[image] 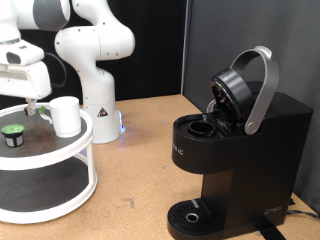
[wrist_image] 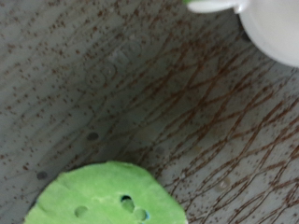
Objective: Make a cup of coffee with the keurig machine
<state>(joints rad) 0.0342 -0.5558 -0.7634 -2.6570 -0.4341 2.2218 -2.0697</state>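
Hovering over the white two-tier round stand [image: 60, 150] at the counter's left edge in the exterior view, the white two-finger gripper [image: 32, 106] hangs above the upper shelf, between the small dark pod with a green foil top [image: 13, 133] and the small plain white cylindrical cup [image: 65, 115]. Whether its jaws are open or closed cannot be told: the fingertips are tiny in the exterior view and do not show in the wrist view. Nothing is visibly held between them.

The wrist view looks down on the stand's grey shelf surface [wrist_image: 140, 103], with the green pod top [wrist_image: 105, 196] cut off at one edge and part of the white cup [wrist_image: 276, 28] in a corner. So the hand seems centred over neither object.

The large boxy black keurig machine [image: 235, 150] stands toward the counter's right edge, well apart from the stand. Its grey-silver arched lid handle [image: 262, 90] is raised, so the brew chamber [image: 200, 128] sits open and looks empty. The round drip tray [image: 190, 215] at the base carries no cup.

Judging the step as picking the pod, doing it well means centring the fingers on the green top before descending, straddling the pod's narrow body squarely, and keeping clear of the cup just beside it, which a stray finger could tip.
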